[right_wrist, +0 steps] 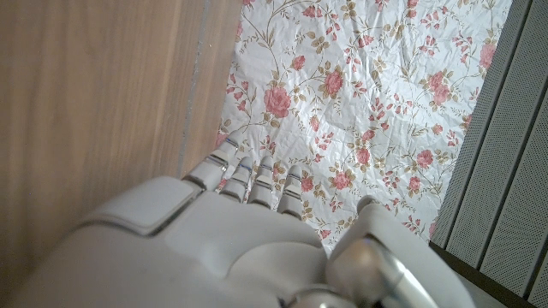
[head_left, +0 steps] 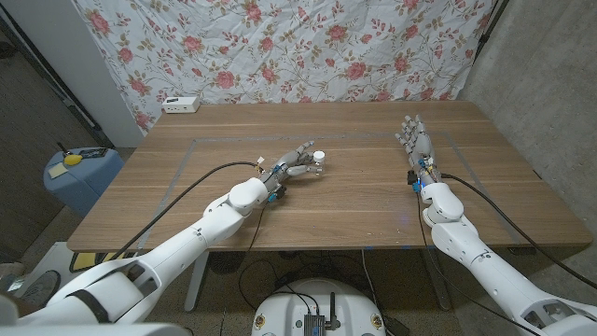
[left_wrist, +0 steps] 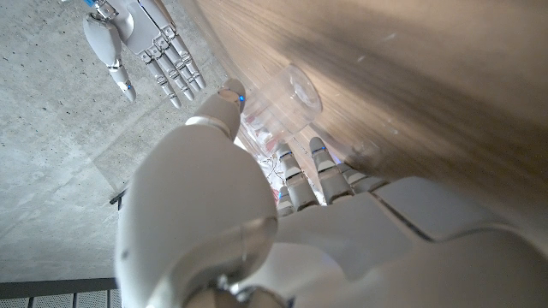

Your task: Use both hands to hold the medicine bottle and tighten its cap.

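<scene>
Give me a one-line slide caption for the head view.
Left hand reaches the small clear medicine bottle with white cap mid-table; right hand waits open, apart, above the brown wooden table.

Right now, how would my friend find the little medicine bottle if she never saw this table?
Start at the wooden table in front of the flowery cloth. Follow the robot's left arm to its left hand, near the table's middle. The medicine bottle is the small clear thing with a white cap at that hand's fingertips; the right hand stands far off with nothing in it.
</scene>
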You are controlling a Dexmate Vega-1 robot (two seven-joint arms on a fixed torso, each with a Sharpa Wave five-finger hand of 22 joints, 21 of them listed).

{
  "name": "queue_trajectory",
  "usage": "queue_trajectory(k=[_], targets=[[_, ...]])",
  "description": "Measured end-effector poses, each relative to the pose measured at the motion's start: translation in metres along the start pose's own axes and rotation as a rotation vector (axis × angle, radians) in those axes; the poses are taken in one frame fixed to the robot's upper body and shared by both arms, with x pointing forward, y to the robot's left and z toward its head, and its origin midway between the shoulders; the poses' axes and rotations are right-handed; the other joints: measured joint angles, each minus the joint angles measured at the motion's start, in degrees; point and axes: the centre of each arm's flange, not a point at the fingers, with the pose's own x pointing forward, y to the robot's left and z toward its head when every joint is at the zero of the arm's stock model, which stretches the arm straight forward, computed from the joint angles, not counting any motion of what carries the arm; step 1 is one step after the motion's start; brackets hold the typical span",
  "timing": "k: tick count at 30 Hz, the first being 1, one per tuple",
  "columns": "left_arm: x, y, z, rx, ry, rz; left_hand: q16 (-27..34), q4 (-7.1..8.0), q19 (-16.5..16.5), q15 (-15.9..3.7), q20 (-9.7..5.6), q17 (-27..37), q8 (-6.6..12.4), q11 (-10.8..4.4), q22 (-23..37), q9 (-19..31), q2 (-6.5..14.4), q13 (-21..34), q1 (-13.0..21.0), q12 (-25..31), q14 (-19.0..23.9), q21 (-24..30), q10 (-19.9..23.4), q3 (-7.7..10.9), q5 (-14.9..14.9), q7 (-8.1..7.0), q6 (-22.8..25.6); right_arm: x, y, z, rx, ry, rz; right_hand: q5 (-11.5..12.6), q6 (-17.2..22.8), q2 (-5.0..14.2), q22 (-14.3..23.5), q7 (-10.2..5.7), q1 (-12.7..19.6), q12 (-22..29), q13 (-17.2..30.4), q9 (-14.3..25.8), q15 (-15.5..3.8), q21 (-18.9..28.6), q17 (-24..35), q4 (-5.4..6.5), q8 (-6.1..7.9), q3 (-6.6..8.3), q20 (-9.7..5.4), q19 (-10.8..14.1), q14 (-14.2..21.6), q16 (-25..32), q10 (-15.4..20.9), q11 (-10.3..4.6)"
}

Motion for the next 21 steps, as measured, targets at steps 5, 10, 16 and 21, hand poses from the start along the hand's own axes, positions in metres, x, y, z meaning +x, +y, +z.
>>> queue_trajectory(k=[5, 10, 16, 21], targets=[[0.0009, -0.0014, 0.0004, 0.001, -0.001, -0.002, 0.00, 0.02, 1.02, -0.13, -1.01, 0.00, 0.00, -0.30, 0.01, 0.00, -0.12, 0.00, 0.78, 0.00, 1.61, 0.23, 2.12, -0.65, 0.00, 0.84, 1.23, -0.0008, -0.0006, -0.0004, 0.001, 0.000, -0.002, 0.00, 0.32, 0.00, 0.00, 0.31, 0.00, 0.00, 0.00, 0.00, 0.00, 0.00, 0.00, 0.00, 0.00, 0.00, 0.00, 0.00, 0.00, 0.00, 0.00, 0.00], [0.0011, -0.0016, 0.0007, 0.004, -0.001, 0.004, 0.00, 0.15, 2.22, -0.14, -0.99, 0.00, 0.00, -0.29, 0.05, 0.00, 0.00, 0.00, 1.51, 0.43, 3.63, 0.26, 4.43, -1.27, 0.00, 1.83, 2.85, -0.0014, -0.0012, -0.0004, 0.001, -0.001, -0.003, 0.20, 0.31, 0.00, 0.00, 0.31, 0.00, 0.00, 0.00, 0.00, 0.00, 0.00, 0.00, 0.00, 0.00, 0.00, 0.00, 0.00, 0.00, 0.00, 0.00, 0.00], [0.0008, -0.0036, 0.0011, 0.006, -0.003, 0.012, 0.00, -0.01, 2.54, -0.30, -1.30, 0.00, 0.00, 0.25, 0.07, 0.00, 0.43, 0.01, 1.97, 0.43, 5.48, 0.26, 6.20, -1.90, 0.00, 3.17, 4.19, -0.0019, -0.0016, -0.0005, 0.001, -0.002, -0.004, 0.20, 0.31, 0.00, 0.00, 0.30, 0.00, 0.00, 0.00, -0.01, 0.00, 0.00, 0.01, 0.00, 0.00, 0.00, 0.00, 0.00, 0.00, 0.00, 0.00, 0.00], [0.0006, -0.0039, 0.0013, 0.010, -0.004, 0.024, 0.00, 0.06, 4.17, -0.32, -0.90, 0.00, 0.00, 0.37, 0.06, 0.00, 0.53, 0.01, 2.50, 0.43, 6.84, 0.26, 7.19, -2.30, 0.01, 3.80, 5.43, -0.0021, -0.0021, -0.0007, 0.001, -0.002, -0.005, 0.19, 0.31, 0.00, 0.00, 0.30, 0.00, 0.00, 0.00, -0.01, 0.00, 0.00, 0.01, 0.00, 0.00, 0.00, 0.00, 0.00, 0.00, 0.00, 0.00, 0.00]])
